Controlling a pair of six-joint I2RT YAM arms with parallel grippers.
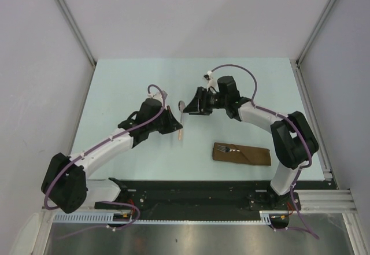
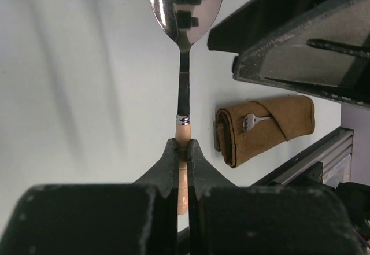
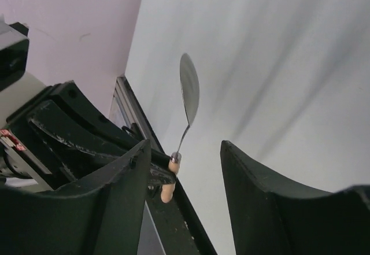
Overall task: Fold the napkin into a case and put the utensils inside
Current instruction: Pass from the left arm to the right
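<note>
My left gripper (image 1: 177, 124) is shut on the pale orange-tan handle of the spoon (image 1: 181, 109) and holds it above the table. In the left wrist view the fingers (image 2: 170, 156) pinch the handle just below the metal collar, and the silver bowl (image 2: 185, 3) points away. My right gripper (image 1: 192, 103) is open and empty, close beside the spoon's bowl; in the right wrist view the spoon (image 3: 189, 90) stands between its spread fingers (image 3: 254, 197). The brown case (image 1: 241, 154) lies folded at the front right with the fork (image 1: 229, 148) tucked in, tines showing (image 2: 252, 121).
The pale green table (image 1: 133, 87) is walled by grey panels at the left, back and right. A black base rail (image 1: 196, 194) runs along the near edge, just in front of the case.
</note>
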